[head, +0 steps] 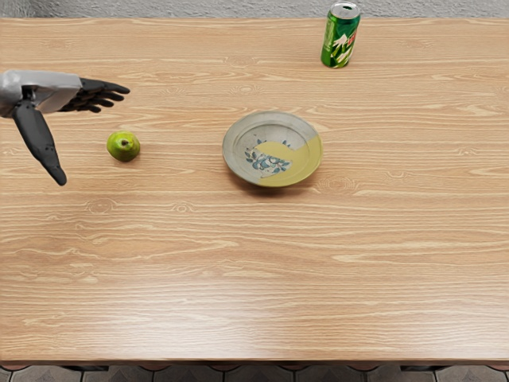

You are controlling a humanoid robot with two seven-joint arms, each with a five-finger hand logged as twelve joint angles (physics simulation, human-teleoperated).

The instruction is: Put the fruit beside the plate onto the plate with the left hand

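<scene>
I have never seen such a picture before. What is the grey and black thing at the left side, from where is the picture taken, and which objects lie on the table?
This is a render from a simulator, not a real photo. There is only one picture. It is taken from the robot's head, looking down at a slant on a wooden table.

The grey and black thing is the robot's left arm, which comes in from the left edge and ends in a five-finger robot hand. Its fingers are stretched out and it holds nothing. The right arm is not in the picture.

Three things are on the table. A small green fruit lies just below and to the right of the robot hand, not touching it. A round plate sits near the middle with nothing on it. A green can stands upright at the far edge.
</scene>
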